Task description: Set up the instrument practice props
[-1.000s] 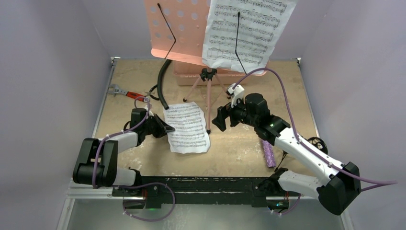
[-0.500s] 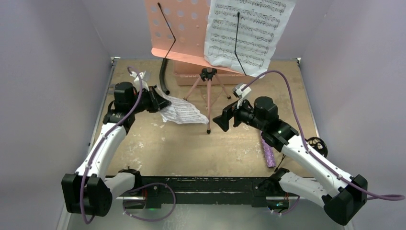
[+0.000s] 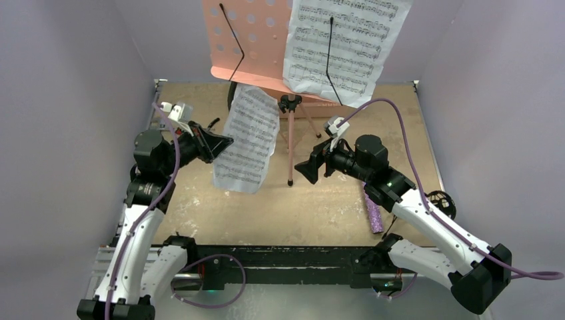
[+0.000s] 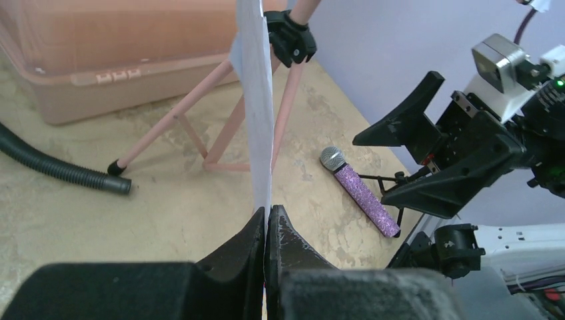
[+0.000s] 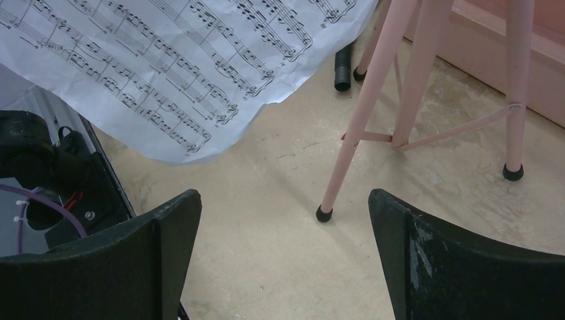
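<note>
The pink perforated music stand (image 3: 250, 40) stands at the back on tripod legs (image 3: 290, 143), with one sheet-music page (image 3: 343, 43) on its right half under a black wire clip. My left gripper (image 3: 225, 141) is shut on the edge of a second sheet-music page (image 3: 246, 140) and holds it upright in the air, left of the stand's legs. It shows edge-on in the left wrist view (image 4: 258, 100). My right gripper (image 3: 303, 170) is open and empty, right of the front leg (image 5: 353, 140). The purple microphone (image 3: 374, 213) lies at the right by the black mic stand (image 3: 440, 200).
A pink translucent box (image 3: 266, 107) sits behind the stand legs. A black corrugated hose (image 4: 56, 170) lies on the table at the back left. Grey walls close in the left, right and back sides.
My left gripper took the loose page off the table, carried it back-left, and now holds it raised and upright near the stand. The right gripper has shifted slightly and stays open.
</note>
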